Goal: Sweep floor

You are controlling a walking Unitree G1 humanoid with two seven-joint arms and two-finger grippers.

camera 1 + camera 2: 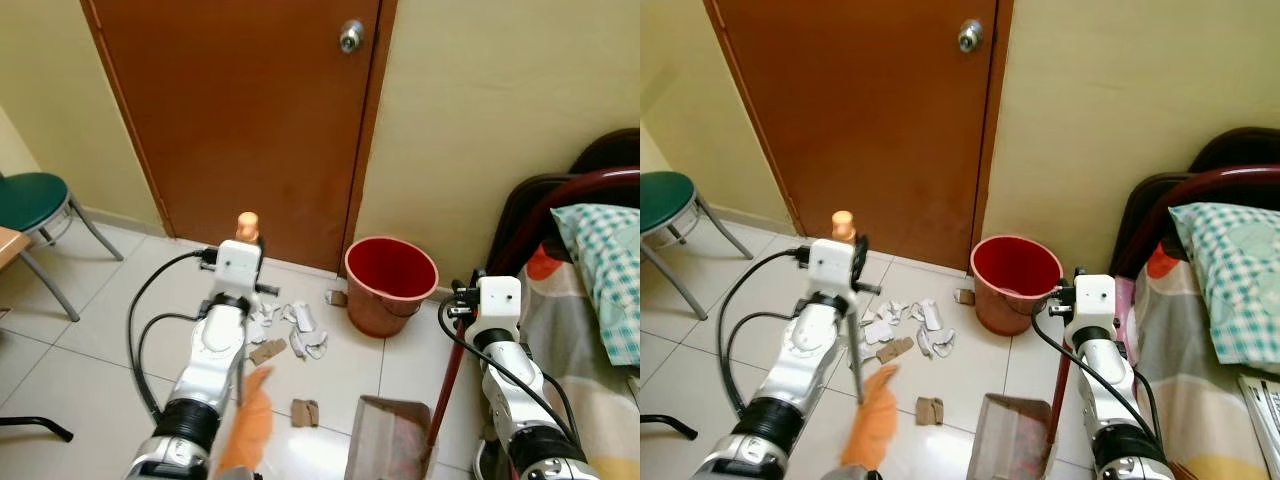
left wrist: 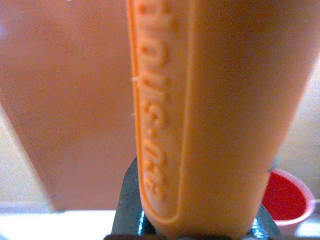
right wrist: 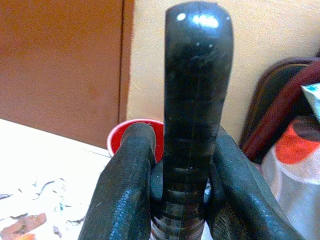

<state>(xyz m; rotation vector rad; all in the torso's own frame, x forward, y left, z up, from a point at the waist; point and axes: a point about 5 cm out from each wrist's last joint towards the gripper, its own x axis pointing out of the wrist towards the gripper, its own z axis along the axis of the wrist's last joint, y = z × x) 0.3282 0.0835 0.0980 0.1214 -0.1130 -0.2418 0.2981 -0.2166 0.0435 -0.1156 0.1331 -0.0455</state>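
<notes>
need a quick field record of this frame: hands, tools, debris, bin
left hand: shut on broom handle, orange, upright
broom head: orange, on the tiles near the litter
right hand: shut on dustpan handle, black grip, red pole below
dustpan: on floor, mouth toward the litter
litter: paper and cardboard scraps, unswept, before the door
bucket: red, upright, beside the scraps

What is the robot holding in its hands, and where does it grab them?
Left hand grips the orange broom near its handle top; right hand grips the dustpan by its black handle end.
</notes>
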